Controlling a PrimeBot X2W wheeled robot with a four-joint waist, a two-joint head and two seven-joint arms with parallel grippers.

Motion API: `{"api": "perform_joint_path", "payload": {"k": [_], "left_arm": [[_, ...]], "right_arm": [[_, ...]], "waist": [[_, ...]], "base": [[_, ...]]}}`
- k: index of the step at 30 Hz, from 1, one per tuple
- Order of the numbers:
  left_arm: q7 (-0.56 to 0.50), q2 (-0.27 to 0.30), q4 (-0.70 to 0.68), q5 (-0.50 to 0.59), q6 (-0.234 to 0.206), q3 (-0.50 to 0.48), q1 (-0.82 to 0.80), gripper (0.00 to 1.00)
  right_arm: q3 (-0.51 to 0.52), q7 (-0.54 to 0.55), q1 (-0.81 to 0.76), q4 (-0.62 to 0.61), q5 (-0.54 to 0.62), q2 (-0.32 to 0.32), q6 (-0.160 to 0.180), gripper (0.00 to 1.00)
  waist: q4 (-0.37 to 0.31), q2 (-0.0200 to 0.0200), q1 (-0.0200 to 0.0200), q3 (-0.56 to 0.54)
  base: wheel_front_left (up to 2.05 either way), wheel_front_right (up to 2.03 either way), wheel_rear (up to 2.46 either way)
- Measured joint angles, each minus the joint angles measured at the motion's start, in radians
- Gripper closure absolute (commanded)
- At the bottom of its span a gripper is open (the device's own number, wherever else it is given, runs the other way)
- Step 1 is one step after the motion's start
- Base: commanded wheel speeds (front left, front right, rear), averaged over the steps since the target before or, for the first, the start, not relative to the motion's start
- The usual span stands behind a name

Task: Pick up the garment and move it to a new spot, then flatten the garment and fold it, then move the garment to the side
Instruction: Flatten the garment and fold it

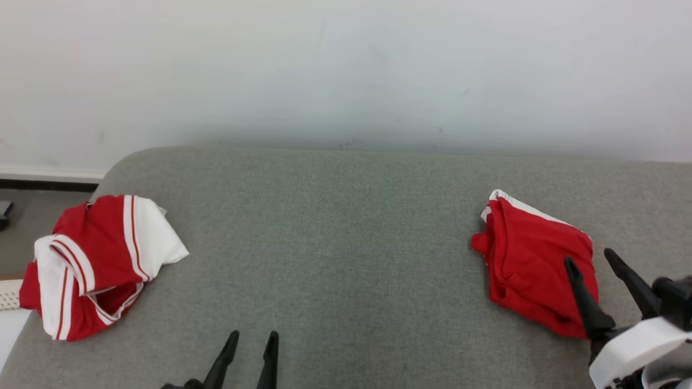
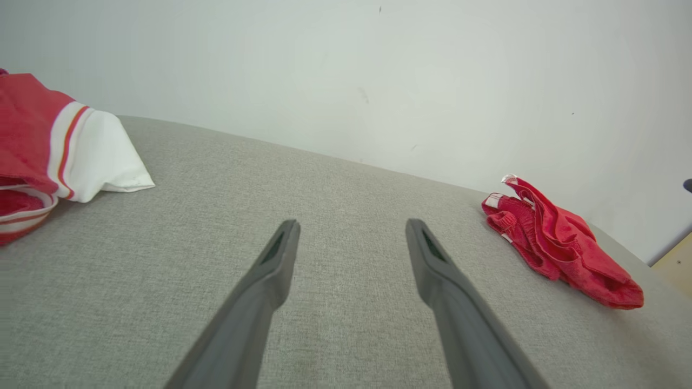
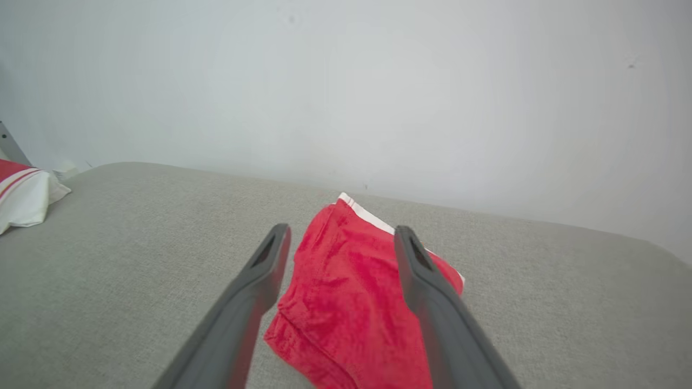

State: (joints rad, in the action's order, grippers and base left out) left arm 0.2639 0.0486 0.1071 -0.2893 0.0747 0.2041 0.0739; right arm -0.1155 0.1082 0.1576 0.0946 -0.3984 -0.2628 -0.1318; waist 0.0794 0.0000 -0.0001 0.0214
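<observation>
Spanning the scene, grey fabric worktop (image 1: 346,243) met a pale wall (image 1: 346,65) | crumpled red-and-white garment (image 1: 92,265) sat at its left end | folded red garment (image 1: 535,259) lay at its right side | right pincer (image 1: 588,255) spread wide by that garment's near edge, gripping nothing | left pincer (image 1: 254,334) spread over bare fabric.

A red garment (image 1: 530,254) (image 2: 562,248) (image 3: 346,292) with a white-trimmed edge is seen folded into a compact, slightly rumpled bundle, laid flat toward the right side of the grey fabric-covered desk (image 1: 335,243). A red-and-white garment (image 1: 97,259) (image 2: 48,140) (image 3: 21,194) is seen crumpled at the desk's left edge, well apart from it.
</observation>
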Motion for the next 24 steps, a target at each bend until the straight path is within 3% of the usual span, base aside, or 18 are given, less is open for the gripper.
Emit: {"api": "perform_joint_path", "payload": {"k": [11,17,24], "left_arm": [[0.0,0.0,-0.019,0.027,0.015,-0.064,0.07,0.0],[0.0,0.0,-0.027,0.044,0.022,-0.092,0.099,0.0],[0.0,0.0,-0.039,0.052,0.027,-0.116,0.122,0.0]], "right_arm": [[0.089,-0.319,-0.17,0.067,0.068,-0.053,0.0,0.0],[0.134,-0.368,-0.245,0.129,0.123,-0.022,0.0,0.0],[0.174,-0.37,-0.311,0.103,0.169,0.041,0.0,0.0]], "waist": [[-0.041,0.0,0.0,-0.071],[-0.04,0.0,0.0,-0.087],[-0.041,0.0,0.0,-0.096]], "base": [[0.0,0.0,0.0],[0.0,0.0,0.0],[0.0,0.0,0.0]]}}
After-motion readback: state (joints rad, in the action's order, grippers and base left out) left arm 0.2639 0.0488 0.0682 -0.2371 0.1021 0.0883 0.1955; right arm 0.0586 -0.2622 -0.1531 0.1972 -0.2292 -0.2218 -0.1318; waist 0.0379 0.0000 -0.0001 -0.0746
